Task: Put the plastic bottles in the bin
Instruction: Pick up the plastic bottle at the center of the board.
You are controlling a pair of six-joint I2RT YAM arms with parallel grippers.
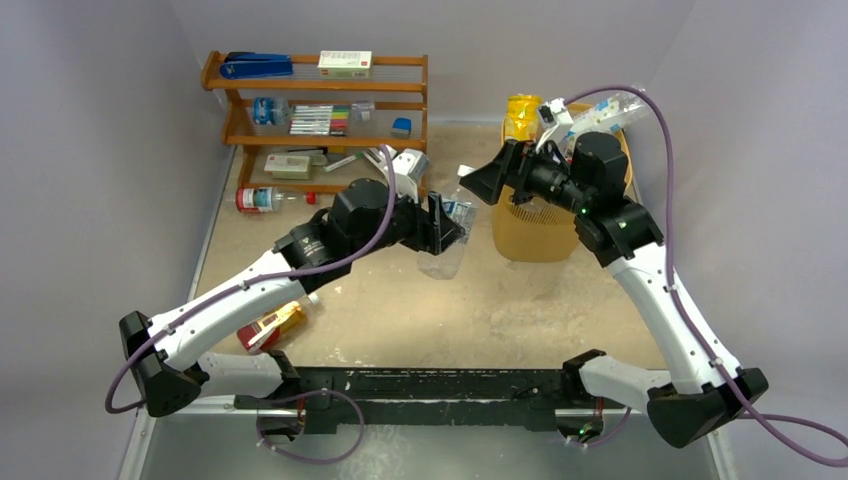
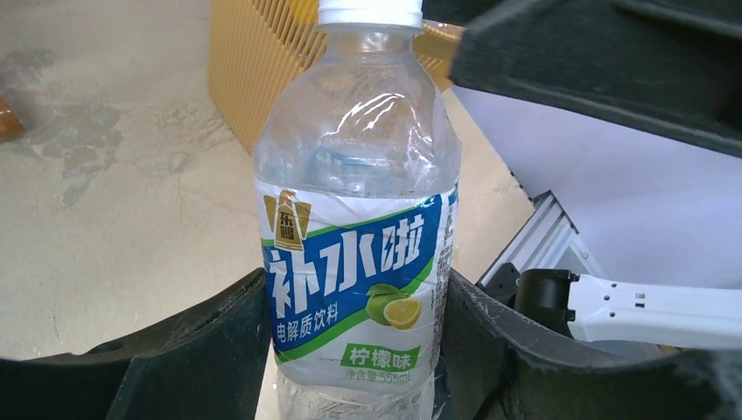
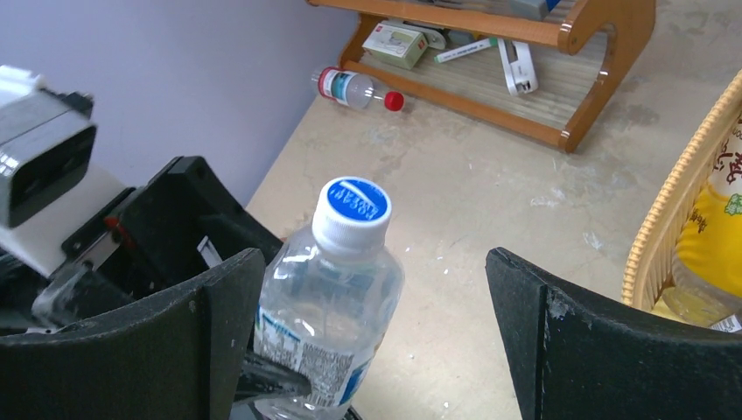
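Left gripper (image 2: 354, 354): pinching the clear bottle (image 2: 359, 219) low on its body, one black pad on each side of the blue label. Holding it that low leaves the shoulder and neck free for someone else to take.
Right gripper (image 3: 376, 280): spread as wide as it goes and holding nothing. One finger stands on each side of the bottle's shoulder, and neither touches it.
Clear bottle: roughly upright between the two arms, just to the left of the bin (image 1: 530, 235). It appears to be lifted off the table (image 1: 500, 310). Its blue-and-white cap (image 3: 353, 206) points up into the right gripper's gap.
Why held so: this looks like a hand-over. The bin stands on the right arm's side, so passing the bottle across would save the left arm a long reach.
Bin: on the far right of the table, close beside the right arm. A yellow bottle (image 3: 713, 241) already lies inside it.
Red-capped bottle (image 1: 258, 199): on its side at the foot of the wooden shelf rack (image 1: 315, 100), well apart from the bin and not yet collected.
Orange bottle (image 1: 272, 327): lying on the table under the left forearm, also waiting.
Next move calls for: the right fingers to close on the shoulder before the left ones let go.
Risk: the bottle looks thin and empty. A late or off-centre squeeze could tip it out short of the bin.
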